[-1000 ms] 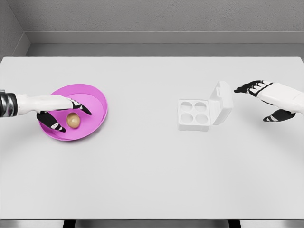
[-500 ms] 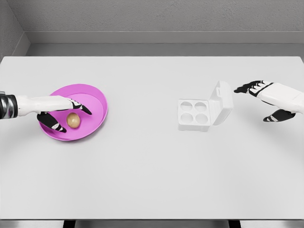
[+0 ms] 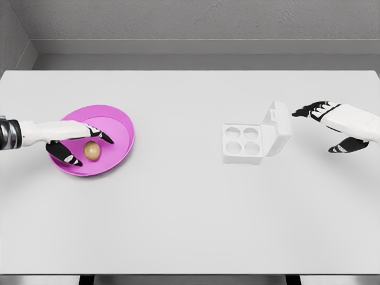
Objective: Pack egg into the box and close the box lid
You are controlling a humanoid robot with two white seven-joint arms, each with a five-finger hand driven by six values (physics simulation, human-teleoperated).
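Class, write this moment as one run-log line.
left robot hand: open around egg in pink bowl | right robot hand: open beside box | lid: open

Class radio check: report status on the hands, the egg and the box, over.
Left hand open around egg in pink bowl. Right hand open beside box, lid up, cups vacant.

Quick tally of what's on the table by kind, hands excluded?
Egg: 1
Pink bowl: 1
White egg box, lid open: 1
Total: 3
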